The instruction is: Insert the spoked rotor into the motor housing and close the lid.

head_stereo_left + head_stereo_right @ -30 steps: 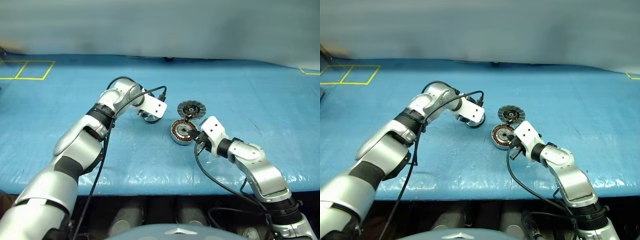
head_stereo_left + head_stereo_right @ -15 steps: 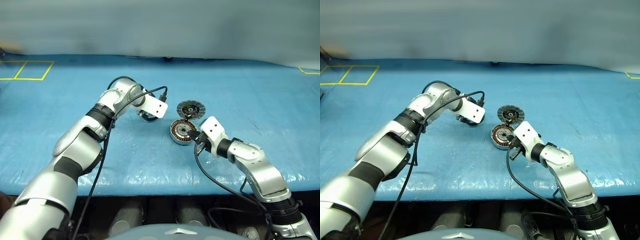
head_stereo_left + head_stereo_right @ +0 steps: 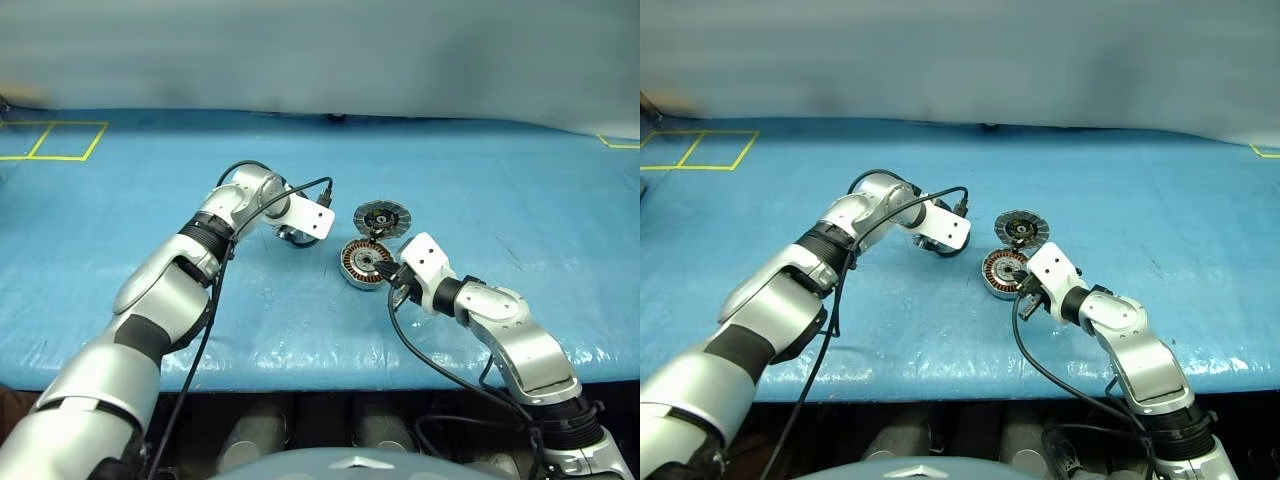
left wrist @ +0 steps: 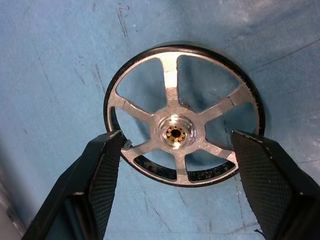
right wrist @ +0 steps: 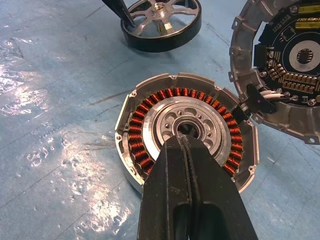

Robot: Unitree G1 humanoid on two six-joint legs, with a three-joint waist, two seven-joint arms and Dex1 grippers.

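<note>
1. Rotor location: the spoked rotor (image 4: 182, 131), a small round wheel with a black outer rim, silver spokes and a brass-centred hub, lies flat on the blue sheet covering the table (image 3: 120, 210), to the left of the housing and apart from it.

2. Left gripper (image 4: 180, 187): the fingers stand wide open, one on each side of the rotor's rim. One pad (image 4: 102, 172) sits just at the rim; whether it touches cannot be told. Nothing is gripped. The left arm reaches forward and inward with the wrist bent downward over the rotor.

3. Risk at the left: the pads straddle the near part of the rim, not its full width. In my judgement, closing here could pinch off-centre and skid the wheel across the slick sheet, or tip it on lifting.

4. Motor housing (image 5: 187, 135): a round shallow silver-grey metal cup with copper-coloured windings around a central hub, empty and open. Its lid (image 5: 285, 70), a round grey disc with radial segments on its inner face, lies flung open beside it, joined at the edge.

5. Right gripper (image 5: 186, 145): fingers closed, empty, tip over the housing's hub, forearm low and angled inward.

6. Risk at the right: that tip appears to block the seat, and a tilted rotor could foul the windings.
</note>
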